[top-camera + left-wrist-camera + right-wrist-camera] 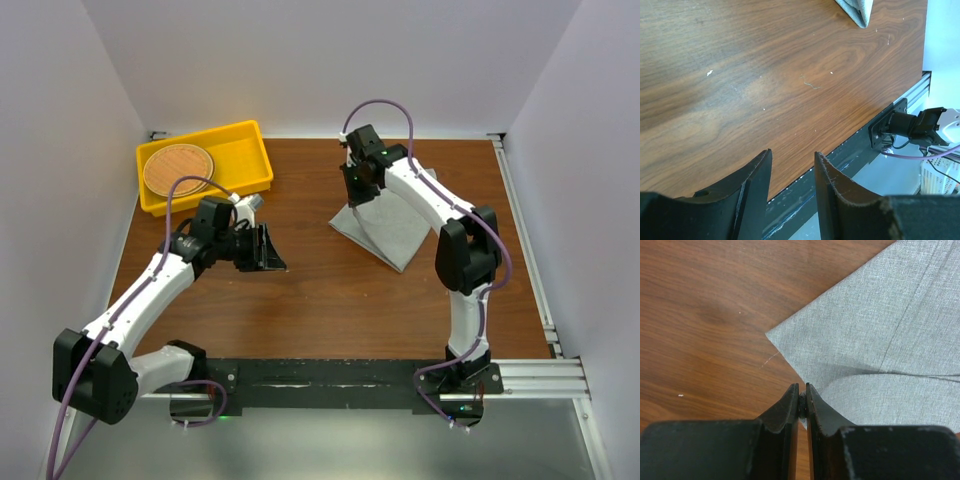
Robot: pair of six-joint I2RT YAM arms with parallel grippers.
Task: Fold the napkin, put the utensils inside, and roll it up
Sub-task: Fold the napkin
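My right claw (pixel 801 392) is clenched on a thin edge of the napkin (pixel 875 320), which lies folded on the tabletop (pixel 300 300), right of centre in the overhead frame, directly below that claw. My left claw (pixel 792 157) hangs released and empty, well left of the napkin.

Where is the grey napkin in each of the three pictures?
Top view: the napkin lies right of centre.
Left wrist view: only its corner shows, at the top edge.
Right wrist view: it fills the right side.
Shared landmark: the brown wooden table under it.
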